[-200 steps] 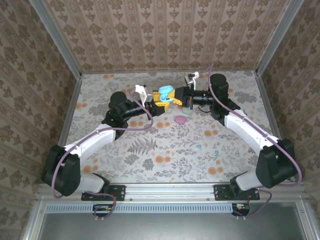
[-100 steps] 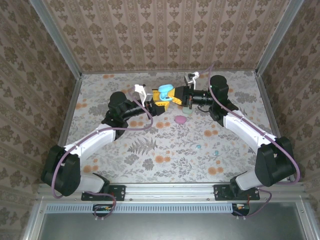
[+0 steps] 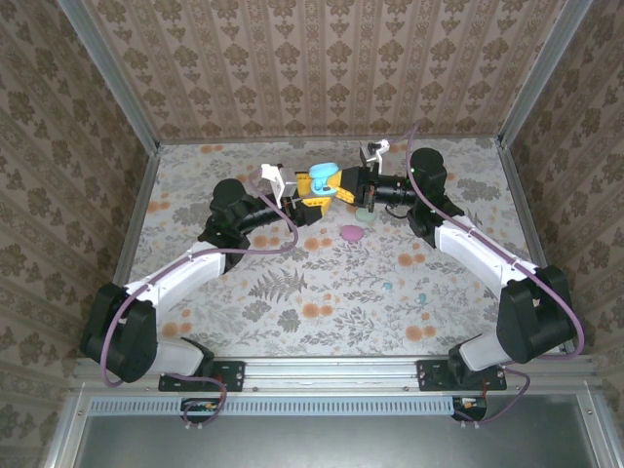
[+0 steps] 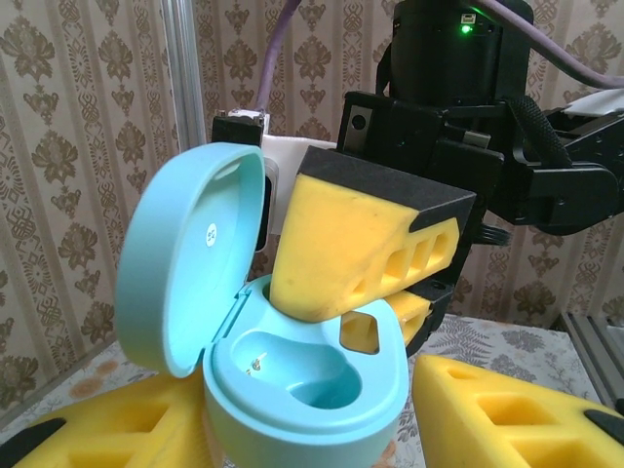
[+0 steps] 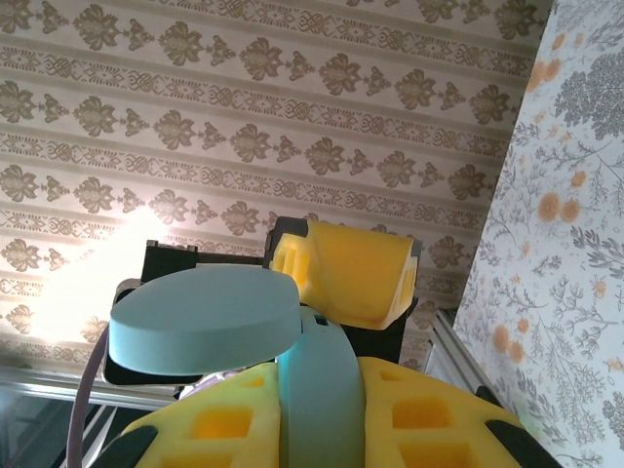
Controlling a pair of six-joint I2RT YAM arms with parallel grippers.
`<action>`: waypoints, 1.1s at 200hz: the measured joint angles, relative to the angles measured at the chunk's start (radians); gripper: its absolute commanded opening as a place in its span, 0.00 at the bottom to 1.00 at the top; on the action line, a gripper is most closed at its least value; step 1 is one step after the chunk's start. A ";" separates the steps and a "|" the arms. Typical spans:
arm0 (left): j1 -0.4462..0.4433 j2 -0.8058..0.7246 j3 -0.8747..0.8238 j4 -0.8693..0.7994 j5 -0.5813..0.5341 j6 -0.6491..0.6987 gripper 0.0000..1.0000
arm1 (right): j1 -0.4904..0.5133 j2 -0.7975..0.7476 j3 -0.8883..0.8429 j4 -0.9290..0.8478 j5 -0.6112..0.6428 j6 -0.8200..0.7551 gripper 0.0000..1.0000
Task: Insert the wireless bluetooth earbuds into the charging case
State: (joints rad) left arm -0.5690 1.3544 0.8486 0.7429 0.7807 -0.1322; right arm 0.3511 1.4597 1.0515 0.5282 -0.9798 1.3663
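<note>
The light-blue charging case (image 3: 324, 178) hangs above the far middle of the table with its lid (image 4: 190, 253) swung open. Its wells (image 4: 302, 366) look empty. My right gripper (image 3: 343, 185) is shut on the case body (image 5: 317, 390), which sits squeezed between its yellow fingers. My left gripper (image 4: 302, 424) stands open around the lower case, with a gap showing at its right finger (image 4: 517, 409). Two tiny earbuds (image 3: 387, 287) (image 3: 422, 297) lie on the table to the right, far from both grippers.
A pink pebble-like case (image 3: 351, 232) and a mint one (image 3: 364, 214) lie on the floral table just below the right gripper. Patterned walls close the table in at the back and both sides.
My left gripper's jaws have widened off the case. The case and right gripper have barely moved.
</note>
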 measured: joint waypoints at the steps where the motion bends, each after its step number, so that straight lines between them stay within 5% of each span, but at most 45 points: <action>1: 0.000 0.000 0.000 0.000 0.000 0.000 0.51 | 0.000 0.000 0.000 0.000 0.000 0.000 0.16; 137: 0.001 0.006 0.000 0.007 -0.029 -0.021 0.37 | 0.001 0.020 0.000 0.043 -0.001 0.003 0.23; 181: 0.000 0.006 0.000 0.005 -0.025 -0.021 0.35 | -0.003 0.019 0.000 0.009 0.012 -0.019 0.49; 220: -0.002 0.006 -0.006 0.005 -0.023 -0.021 0.34 | -0.037 -0.030 -0.005 -0.089 0.052 -0.082 0.58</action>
State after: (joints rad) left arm -0.5709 1.3602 0.8421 0.7479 0.7574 -0.1532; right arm 0.3145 1.4296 1.0470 0.4389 -0.9279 1.2842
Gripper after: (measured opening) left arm 0.358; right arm 0.570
